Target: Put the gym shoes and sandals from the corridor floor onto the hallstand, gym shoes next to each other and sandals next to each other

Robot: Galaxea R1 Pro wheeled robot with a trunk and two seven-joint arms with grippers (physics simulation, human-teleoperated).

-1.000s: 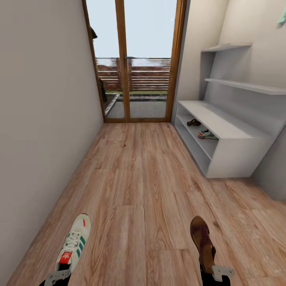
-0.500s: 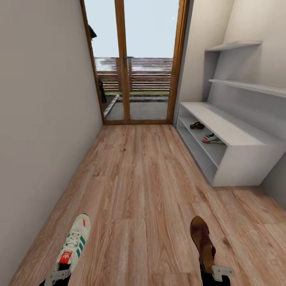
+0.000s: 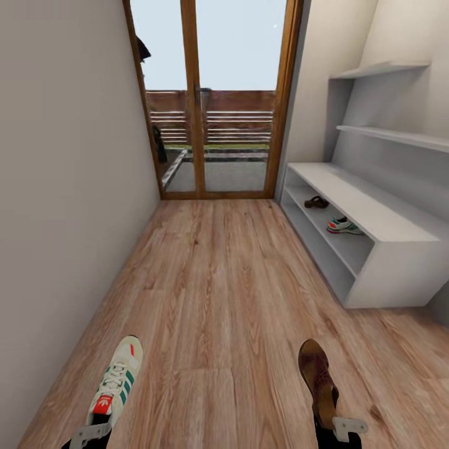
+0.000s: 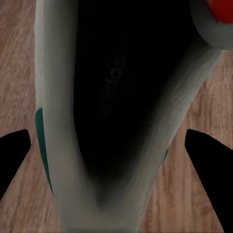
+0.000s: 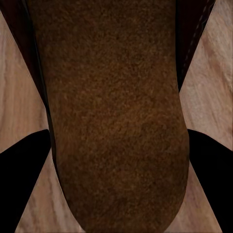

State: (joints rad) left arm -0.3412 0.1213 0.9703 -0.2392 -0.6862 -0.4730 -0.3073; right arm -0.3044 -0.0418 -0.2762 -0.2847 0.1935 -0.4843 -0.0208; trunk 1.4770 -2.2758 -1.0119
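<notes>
We are listing, largest first: the corridor floor (image 3: 224, 293), light brown wood-grain planks, running between a plain wall on our left and the glazed wooden doors (image 3: 212, 100) at the far end. The hallstand (image 3: 386, 274), a pale grey-white low bench with two open shelves and staggered wall shelves above, is standing along the right wall, ahead of us. On its upper open shelf we are seeing a dark brown sandal on the rack (image 3: 316, 202) nearer the doors and, apart from it and nearer to us, a gym shoe on the rack (image 3: 343, 226), white with green and red-orange marks. We are carrying the held gym shoe (image 3: 118, 380), white with green side stripes, white laces and a red-orange tongue patch, its toe pointing forward above the planks; the left gripper (image 3: 93, 431) is closing on its heel end, and in the left wrist view its dark opening and pale rim are sitting between the two black fingertips (image 4: 13, 155). We are also carrying the held sandal (image 3: 317, 380), dark brown leather with a tan suede-like footbed, toe forward; the right gripper (image 3: 340, 430) is clamping its heel end, with the footbed lying between the dark fingertips (image 5: 24, 170) in the right wrist view.
</notes>
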